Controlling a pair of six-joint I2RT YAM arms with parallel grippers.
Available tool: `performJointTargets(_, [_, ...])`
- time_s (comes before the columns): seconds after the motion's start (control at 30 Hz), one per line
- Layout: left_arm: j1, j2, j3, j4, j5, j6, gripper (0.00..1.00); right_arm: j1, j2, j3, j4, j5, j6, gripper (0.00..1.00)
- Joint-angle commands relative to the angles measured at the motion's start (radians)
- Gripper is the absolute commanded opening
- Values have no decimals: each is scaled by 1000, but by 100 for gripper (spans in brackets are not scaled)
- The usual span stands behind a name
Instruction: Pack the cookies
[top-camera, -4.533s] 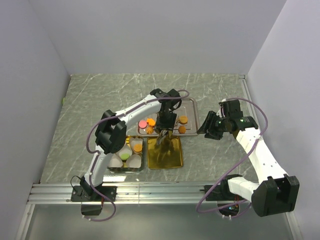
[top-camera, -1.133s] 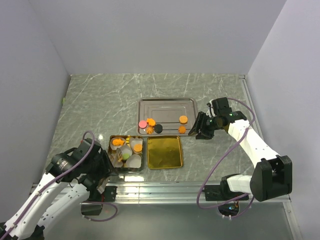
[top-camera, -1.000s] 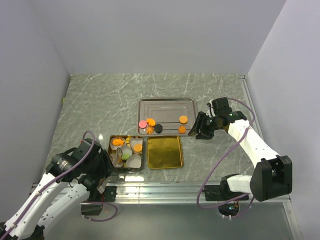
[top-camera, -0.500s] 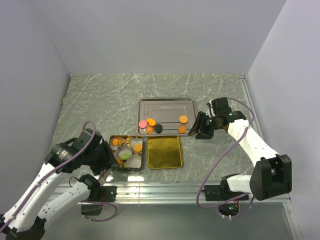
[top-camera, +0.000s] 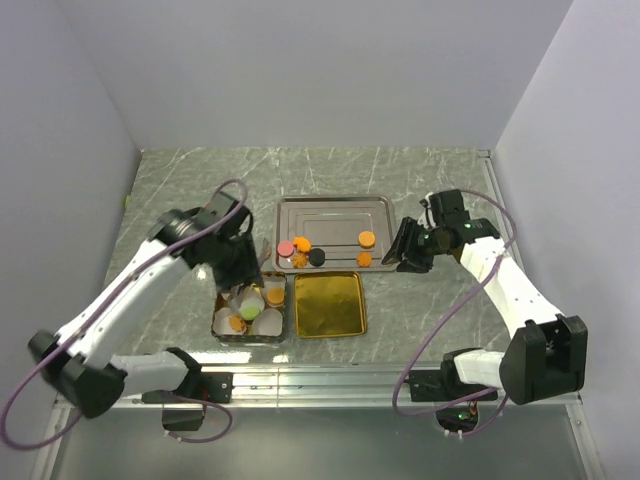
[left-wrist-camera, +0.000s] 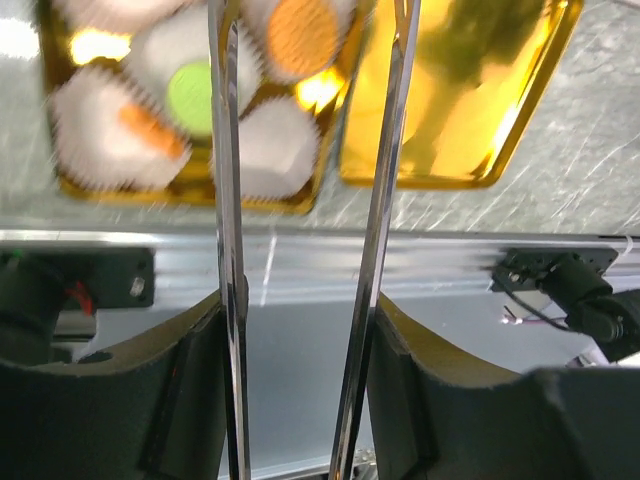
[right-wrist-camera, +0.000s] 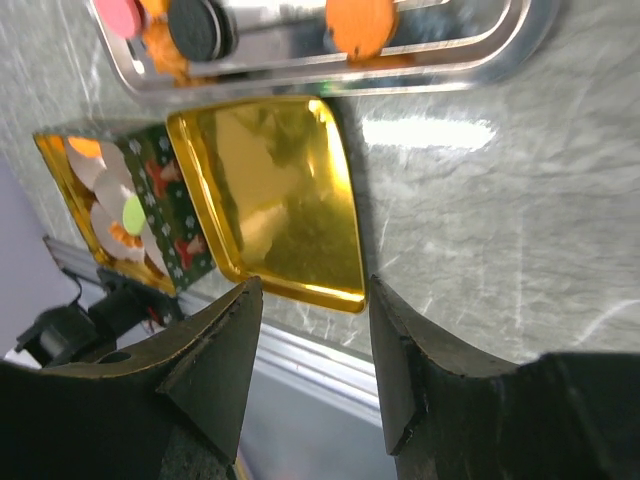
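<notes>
My left pincer (left-wrist-camera: 312, 15), prongs apart and empty, hangs over the box (left-wrist-camera: 190, 193); unpacked cookies (top-camera: 302, 243) lie near, ahead-right of it.

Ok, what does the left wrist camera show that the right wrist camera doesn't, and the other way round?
Left wrist only: the left gripper, its thin metal fingers apart with nothing between them. Right wrist only: the silver tray holding the pink cookie, black cookie and an orange cookie, plus the right gripper, open. Both: the gold box of paper cups, the green cookie in one cup, and the gold tray beside it.
</notes>
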Motion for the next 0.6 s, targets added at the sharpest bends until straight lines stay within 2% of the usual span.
performJointTargets(0.0, [-29,94,98,113,15,82,53,-34,-65,72,-44,50,-35,54])
performJointTargets(0.23, [-176,477,386,151,7,137,52,-89,-131,66,-59,88,25,57])
performJointTargets(0.27, [-186,513,455,166,15,146,52,-93,-140,64,-59,91,37,57])
performJointTargets(0.43, [-209,735,608,242,75,208,52,-101,-212,59,-56,119,112,59])
performJointTargets(0.57, [-223,877,778,228,81,245,53,-106,-240,59,-80,125,123,60])
